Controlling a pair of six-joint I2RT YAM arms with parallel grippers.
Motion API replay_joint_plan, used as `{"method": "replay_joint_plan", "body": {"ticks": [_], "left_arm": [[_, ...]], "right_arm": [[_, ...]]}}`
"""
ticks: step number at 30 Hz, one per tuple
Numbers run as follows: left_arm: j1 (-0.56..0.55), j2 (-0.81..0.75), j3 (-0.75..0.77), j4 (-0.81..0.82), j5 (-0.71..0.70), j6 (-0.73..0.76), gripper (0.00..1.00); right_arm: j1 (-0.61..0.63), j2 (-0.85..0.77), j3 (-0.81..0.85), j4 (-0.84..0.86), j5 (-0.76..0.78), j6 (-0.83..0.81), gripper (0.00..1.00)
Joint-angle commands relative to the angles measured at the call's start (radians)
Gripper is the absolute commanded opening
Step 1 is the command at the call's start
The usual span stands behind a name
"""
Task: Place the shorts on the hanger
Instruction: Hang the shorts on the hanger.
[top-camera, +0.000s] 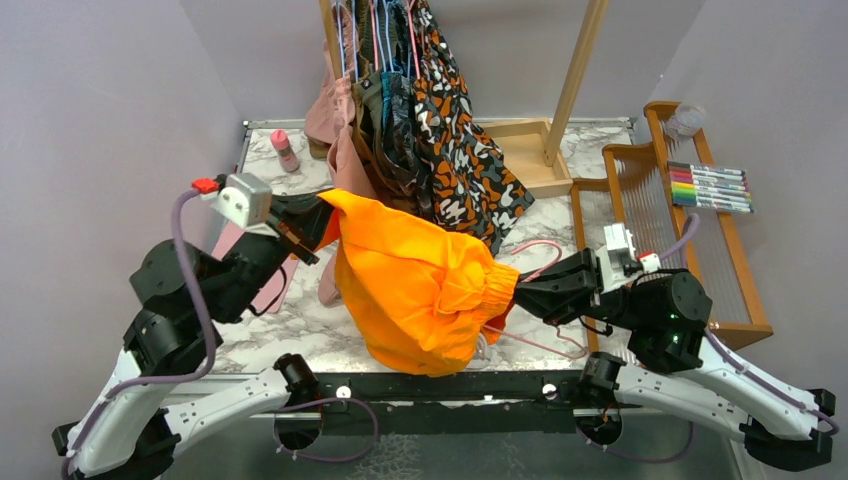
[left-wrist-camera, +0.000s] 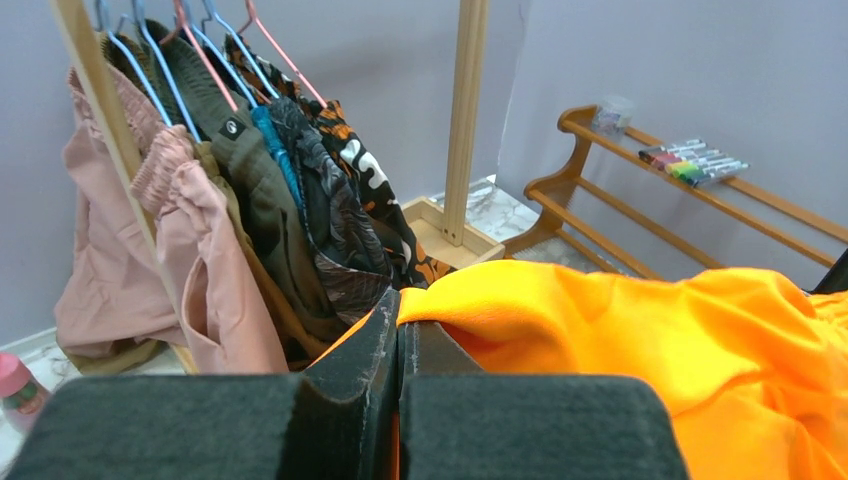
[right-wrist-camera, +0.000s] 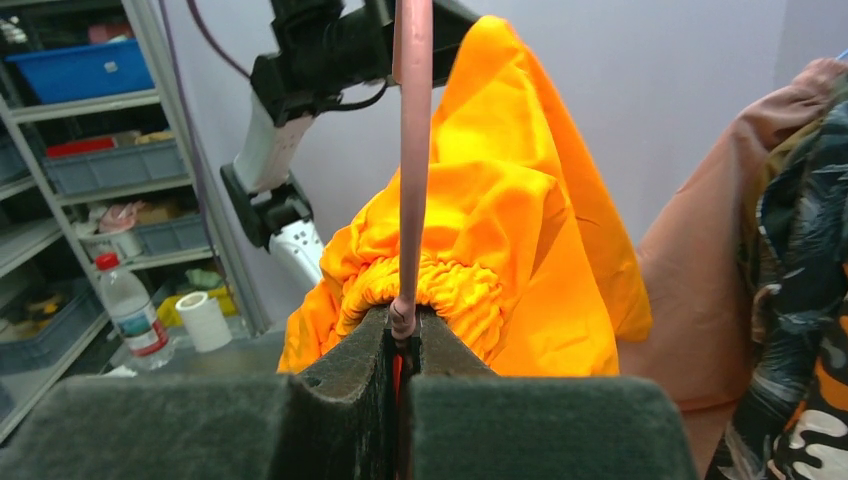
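Marble-patterned table (top-camera: 310, 342) lies under both my arms, with lilac walls closing it in.

My left gripper (top-camera: 322, 222) (left-wrist-camera: 398, 312) has its jaws pressed fully together, and an edge of the shorts (top-camera: 420, 280) (left-wrist-camera: 650, 330) (right-wrist-camera: 500, 200) is pinched at the tips. My right gripper (top-camera: 522, 290) (right-wrist-camera: 403, 322) is just as tightly closed, clamped on the thin pink wire of the hanger (top-camera: 541, 245) (right-wrist-camera: 412, 150). In the right wrist view that wire rises straight up from between my fingers, and the gathered waistband bunches against the tips.

Between the two grippers the shorts hang as a bright orange drape above the middle of the table. Their high corner is at my left gripper, the waistband is at my right, and the lower folds sag toward the near edge. Only loops of the hanger show, on either side of my right gripper; fabric hides the rest.

Behind the shorts, a dusty pink garment (top-camera: 330, 115) (left-wrist-camera: 120, 260), some dark ones and a blotch-patterned garment (top-camera: 455, 150) hang from a wooden clothes rail (top-camera: 576, 75) (left-wrist-camera: 465, 120) toward the far edge. Its post stands in a shallow wooden tray (top-camera: 515, 131). A pink bottle (top-camera: 285, 150) stands near the far left corner.

Along the right edge runs a stepped wooden rack (top-camera: 735, 255) (left-wrist-camera: 700, 195). Coloured markers (top-camera: 712, 187) (left-wrist-camera: 690, 165) lie in a row on its upper shelf, and a clear cup (top-camera: 688, 118) sits at the far end; I cannot tell what it holds.
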Motion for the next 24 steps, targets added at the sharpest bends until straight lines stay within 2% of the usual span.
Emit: {"method": "replay_joint_plan", "body": {"ticks": [1, 10, 14, 20, 24], "left_arm": [[-0.003, 0.063, 0.032, 0.026, 0.038, 0.016, 0.00], [-0.003, 0.131, 0.084, 0.009, -0.006, 0.021, 0.00], [-0.004, 0.140, 0.085, -0.018, 0.028, 0.012, 0.00], [-0.003, 0.079, 0.047, -0.039, 0.141, -0.033, 0.06], [-0.003, 0.015, 0.043, -0.042, 0.121, -0.066, 0.00]], "right_arm": [[0.007, 0.021, 0.038, 0.060, -0.111, 0.017, 0.01], [0.008, 0.037, 0.006, 0.280, -0.168, 0.121, 0.01], [0.007, 0.036, -0.003, 0.363, -0.147, 0.157, 0.01], [0.006, 0.011, 0.001, 0.313, -0.052, 0.094, 0.01], [0.007, 0.008, 0.016, 0.241, -0.011, 0.036, 0.01]]}}
